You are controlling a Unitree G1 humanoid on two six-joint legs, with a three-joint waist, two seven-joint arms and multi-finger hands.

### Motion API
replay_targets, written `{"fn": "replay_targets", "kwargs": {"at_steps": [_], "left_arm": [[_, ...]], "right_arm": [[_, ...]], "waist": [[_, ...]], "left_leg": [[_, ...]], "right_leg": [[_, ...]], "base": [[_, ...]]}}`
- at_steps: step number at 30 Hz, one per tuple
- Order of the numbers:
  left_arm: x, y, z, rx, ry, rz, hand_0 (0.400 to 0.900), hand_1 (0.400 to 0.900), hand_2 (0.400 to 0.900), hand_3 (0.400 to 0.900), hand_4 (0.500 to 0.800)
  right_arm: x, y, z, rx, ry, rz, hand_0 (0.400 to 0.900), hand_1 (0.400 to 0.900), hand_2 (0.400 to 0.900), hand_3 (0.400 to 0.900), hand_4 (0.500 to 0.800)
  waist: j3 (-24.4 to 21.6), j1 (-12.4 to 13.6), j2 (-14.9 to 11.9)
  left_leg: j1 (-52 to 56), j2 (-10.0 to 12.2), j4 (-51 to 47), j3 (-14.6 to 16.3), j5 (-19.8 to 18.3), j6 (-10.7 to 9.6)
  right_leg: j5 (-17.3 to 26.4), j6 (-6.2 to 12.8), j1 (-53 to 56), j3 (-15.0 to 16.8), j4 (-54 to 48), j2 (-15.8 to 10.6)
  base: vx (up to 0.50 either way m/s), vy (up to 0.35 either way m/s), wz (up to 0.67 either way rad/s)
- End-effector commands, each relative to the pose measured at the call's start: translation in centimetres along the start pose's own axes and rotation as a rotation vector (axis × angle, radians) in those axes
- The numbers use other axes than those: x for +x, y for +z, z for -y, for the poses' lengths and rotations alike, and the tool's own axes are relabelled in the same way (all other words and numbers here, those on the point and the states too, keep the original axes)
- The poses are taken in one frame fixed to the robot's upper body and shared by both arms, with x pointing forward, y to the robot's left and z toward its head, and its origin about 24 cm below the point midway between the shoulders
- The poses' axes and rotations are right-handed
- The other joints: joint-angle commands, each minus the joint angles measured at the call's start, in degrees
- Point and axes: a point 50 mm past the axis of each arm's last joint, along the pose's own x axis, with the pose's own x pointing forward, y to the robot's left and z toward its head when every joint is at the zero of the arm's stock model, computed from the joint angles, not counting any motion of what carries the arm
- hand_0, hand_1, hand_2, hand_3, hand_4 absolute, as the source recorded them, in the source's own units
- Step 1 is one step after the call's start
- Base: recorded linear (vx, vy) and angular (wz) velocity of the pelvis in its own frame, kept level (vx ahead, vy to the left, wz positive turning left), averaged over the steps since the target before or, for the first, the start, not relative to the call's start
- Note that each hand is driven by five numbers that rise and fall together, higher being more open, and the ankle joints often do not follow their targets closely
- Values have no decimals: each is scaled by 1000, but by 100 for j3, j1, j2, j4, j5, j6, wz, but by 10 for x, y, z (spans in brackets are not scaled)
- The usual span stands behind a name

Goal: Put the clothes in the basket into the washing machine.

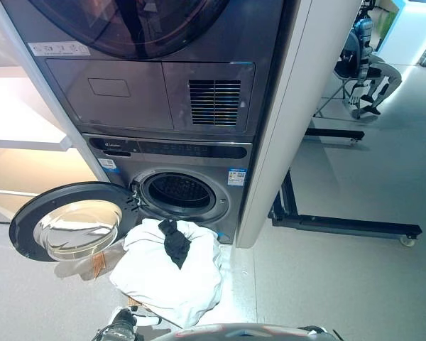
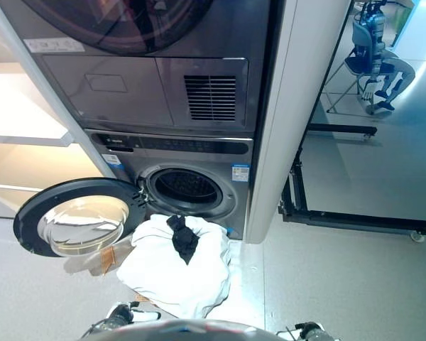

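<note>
The washing machine point(image 1: 184, 160) stands on the floor with its round door point(image 1: 74, 224) swung open to the left and its dark drum point(image 1: 179, 192) showing. Directly in front of the opening lies a heap of white cloth point(image 1: 170, 273) with a black garment point(image 1: 176, 241) on top. The cloth covers the basket point(image 1: 97, 263); only woven brown bits of it peek out at the left. My left hand point(image 1: 122, 323) shows at the bottom edge, just below the heap and apart from it. My right hand point(image 2: 309, 330) barely shows at the bottom edge, off to the right.
A second machine point(image 1: 149, 71) is stacked above the washer. A white panel point(image 1: 284, 142) runs down the washer's right side. A black wheeled frame point(image 1: 341, 226) sits low on the floor at right. Pale shelves point(image 1: 21, 135) are at left. A seated figure point(image 1: 366, 64) is far back right.
</note>
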Motion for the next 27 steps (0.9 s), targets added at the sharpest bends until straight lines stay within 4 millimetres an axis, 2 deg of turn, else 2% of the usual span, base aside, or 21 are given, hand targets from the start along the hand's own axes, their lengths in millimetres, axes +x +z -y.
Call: {"fn": "replay_targets", "kwargs": {"at_steps": [1,16,27], "left_arm": [[4,16,-11,-45,48,8,900,900,900,900,800],[3,5,-10,-21,26,-36,900,900,900,900,800],[5,2,-29,6,71,-56,900,900,900,900,800]], "right_arm": [[0,16,-1,-59,-20,1,900,900,900,900,800],[0,18,-3,-96,-10,23,900,900,900,900,800],[0,28,11,-169,-28,82,900,900,900,900,800]], "waist": [[2,-11,-231],[-14,-4,-265],[-16,1,-268]], "left_leg": [[-118,-263,-205,-104,-173,280],[-133,-234,-229,-82,-161,249],[-148,-228,-229,-72,-141,234]], "right_leg": [[-62,196,10,52,105,-202],[-15,212,-10,15,52,-158],[-14,213,-44,1,73,-137]], "base": [[0,0,0],[-2,-1,0],[-21,-35,0]]}}
